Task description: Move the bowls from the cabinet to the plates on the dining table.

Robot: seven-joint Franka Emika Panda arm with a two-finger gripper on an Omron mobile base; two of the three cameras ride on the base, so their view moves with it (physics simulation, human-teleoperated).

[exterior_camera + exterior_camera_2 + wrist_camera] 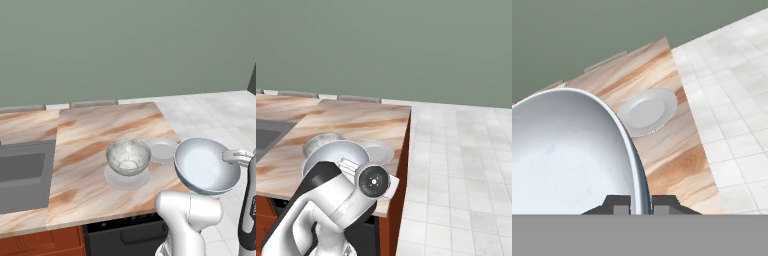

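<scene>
The pincer [640,202] pinches the blue-patterned bowl [206,167] by its rim: rigid, probably slippery and breakable, so lower gently onto the empty plate [647,111] near the surface's [100,130] right edge.

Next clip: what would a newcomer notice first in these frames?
The big bluish-white bowl held by its rim in the hand, tilted in the air above the table's front part. Then the speckled bowl already sitting on a plate near the table's front, with a second plate bare just to its right.
</scene>
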